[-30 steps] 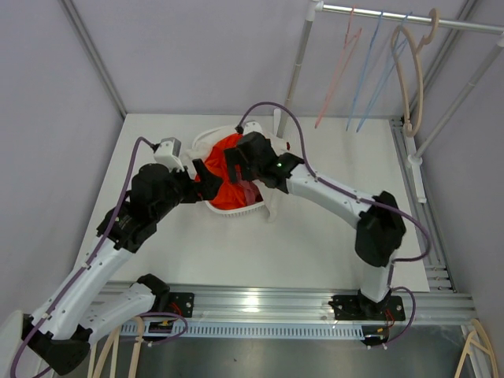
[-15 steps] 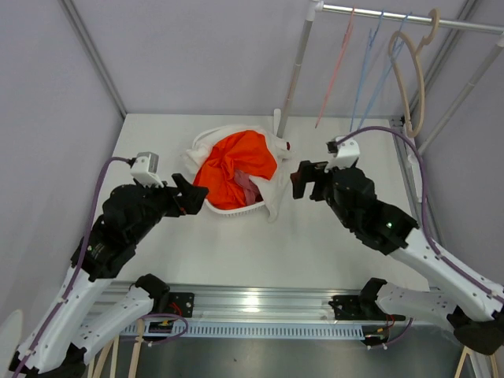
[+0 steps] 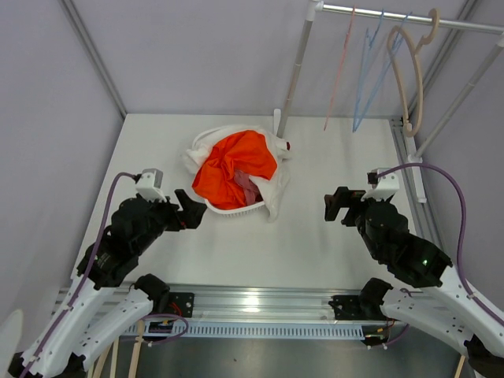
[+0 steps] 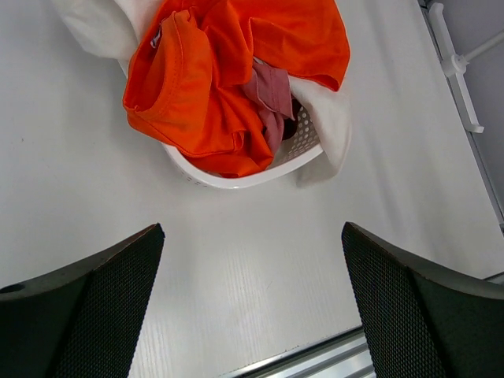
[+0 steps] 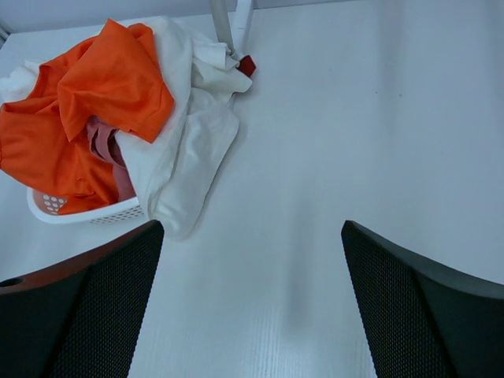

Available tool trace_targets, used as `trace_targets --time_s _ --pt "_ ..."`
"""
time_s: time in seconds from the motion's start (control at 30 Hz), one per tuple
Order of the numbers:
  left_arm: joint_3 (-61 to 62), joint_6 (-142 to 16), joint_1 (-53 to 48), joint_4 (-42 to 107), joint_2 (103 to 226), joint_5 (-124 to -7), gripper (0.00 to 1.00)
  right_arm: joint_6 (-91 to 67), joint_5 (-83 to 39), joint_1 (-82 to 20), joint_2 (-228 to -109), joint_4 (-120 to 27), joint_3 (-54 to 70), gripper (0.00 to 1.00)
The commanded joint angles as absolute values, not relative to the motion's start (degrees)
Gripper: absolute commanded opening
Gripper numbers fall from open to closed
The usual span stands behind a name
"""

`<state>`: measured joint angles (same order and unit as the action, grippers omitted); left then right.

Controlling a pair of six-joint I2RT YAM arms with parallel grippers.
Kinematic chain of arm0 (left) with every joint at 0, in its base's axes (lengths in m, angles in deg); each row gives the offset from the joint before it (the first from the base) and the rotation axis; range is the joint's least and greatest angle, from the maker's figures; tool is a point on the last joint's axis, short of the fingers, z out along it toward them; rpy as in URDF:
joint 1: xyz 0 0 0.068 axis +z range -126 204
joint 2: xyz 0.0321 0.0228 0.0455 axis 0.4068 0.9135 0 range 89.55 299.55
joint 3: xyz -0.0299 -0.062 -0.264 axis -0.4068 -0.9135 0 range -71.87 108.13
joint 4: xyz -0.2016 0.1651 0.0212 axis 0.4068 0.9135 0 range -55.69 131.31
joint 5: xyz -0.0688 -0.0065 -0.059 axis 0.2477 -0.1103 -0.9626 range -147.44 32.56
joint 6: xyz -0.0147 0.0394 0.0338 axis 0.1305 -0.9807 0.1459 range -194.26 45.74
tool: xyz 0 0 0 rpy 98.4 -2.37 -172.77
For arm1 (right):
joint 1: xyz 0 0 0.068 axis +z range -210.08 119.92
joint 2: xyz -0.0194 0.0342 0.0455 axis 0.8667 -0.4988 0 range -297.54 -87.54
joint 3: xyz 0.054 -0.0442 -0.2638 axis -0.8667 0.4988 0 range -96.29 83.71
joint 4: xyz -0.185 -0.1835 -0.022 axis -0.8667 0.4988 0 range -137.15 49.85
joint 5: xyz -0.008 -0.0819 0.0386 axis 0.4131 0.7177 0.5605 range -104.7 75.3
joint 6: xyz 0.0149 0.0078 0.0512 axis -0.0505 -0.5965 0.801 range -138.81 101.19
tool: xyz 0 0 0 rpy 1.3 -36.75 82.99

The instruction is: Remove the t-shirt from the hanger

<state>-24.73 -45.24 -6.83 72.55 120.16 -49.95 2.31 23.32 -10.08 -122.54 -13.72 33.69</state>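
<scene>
White table, matte, smooth. Pale grey-lilac walls on three sides: left wall, back wall, right wall. Thin metal bar slants along left corner. Clothes rail top right, on upright pole rising near table's far edge. Aluminium track along near edge, glare at its middle. Slotted strip along table's near edge. Light even, shadows soft.

An orange t-shirt and white cloth spill from a white basket beyond the right gripper, fingers spread.
</scene>
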Motion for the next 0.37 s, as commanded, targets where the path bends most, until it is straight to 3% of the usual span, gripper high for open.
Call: trace_targets --time_s 0.0,0.33 --pt "-25.1 -44.3 -6.5 72.7 119.0 -48.8 0.99 4.1 26.7 -10.0 -122.1 -13.1 33.3 0.99" --pt "-24.9 -44.5 -6.5 72.9 118.6 -47.9 1.00 4.7 28.7 -10.0 -121.9 -13.7 33.7 1.00"
